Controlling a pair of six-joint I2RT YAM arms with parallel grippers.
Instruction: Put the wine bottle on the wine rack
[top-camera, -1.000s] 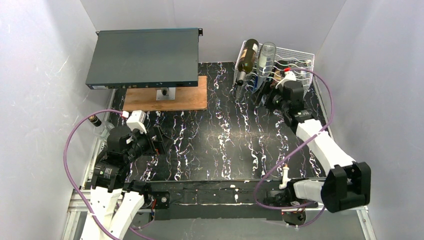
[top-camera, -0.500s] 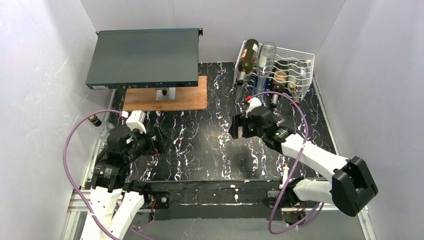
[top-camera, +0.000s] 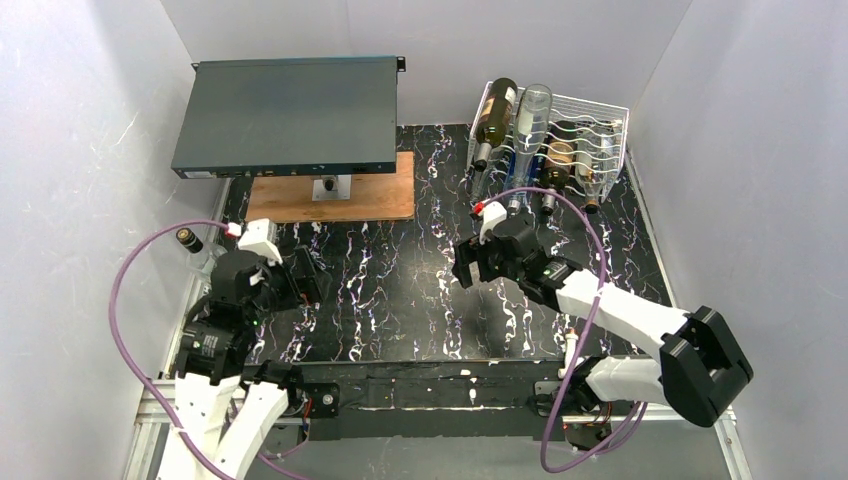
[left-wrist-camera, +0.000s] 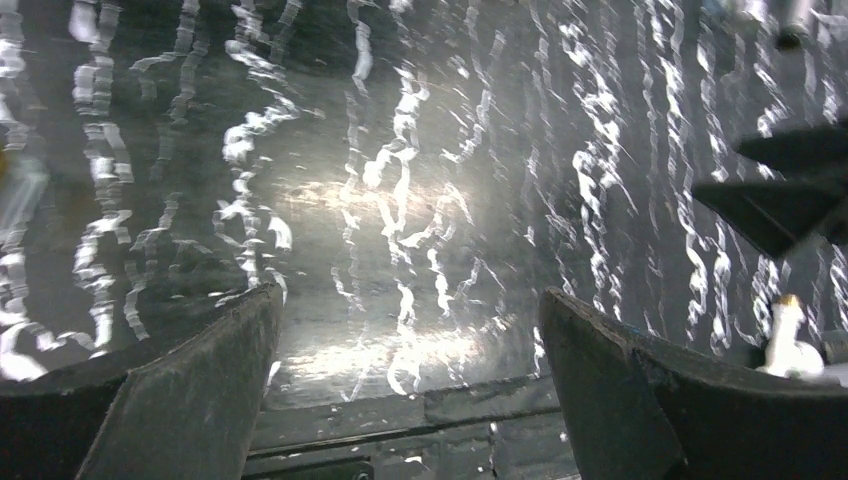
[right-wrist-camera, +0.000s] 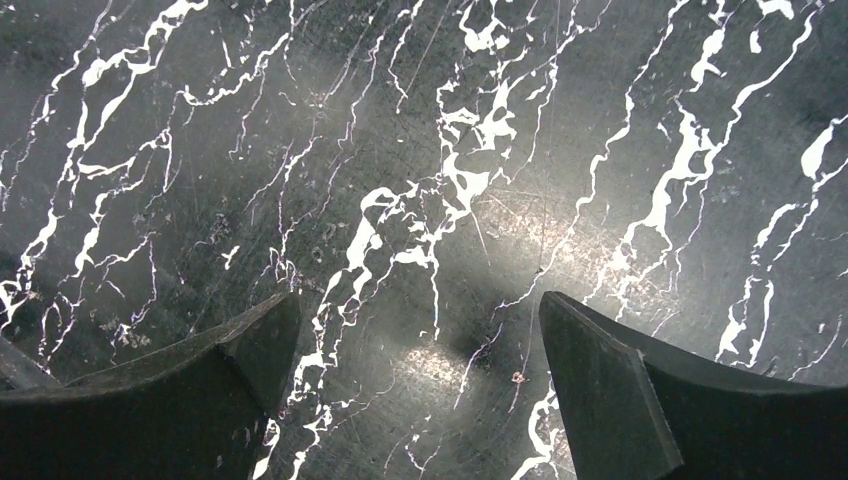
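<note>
The white wire wine rack stands at the back right of the table. Several wine bottles lie in its cradles: a dark labelled one, a clear one and two more with necks pointing forward. My right gripper hangs open over the bare marble top, left of and nearer than the rack, holding nothing. My left gripper is open and empty too, low over the table's left side. A further bottle's dark-capped neck shows at the table's left edge beside the left arm.
A dark flat metal box sits raised on a stand over a wooden board at the back left. White walls close in the left, back and right sides. The black marbled table top lies between the two grippers.
My right arm has drawn back from the wine rack toward the middle of the table, uncovering the bottles on the rack's right. My left arm has shifted slightly.
</note>
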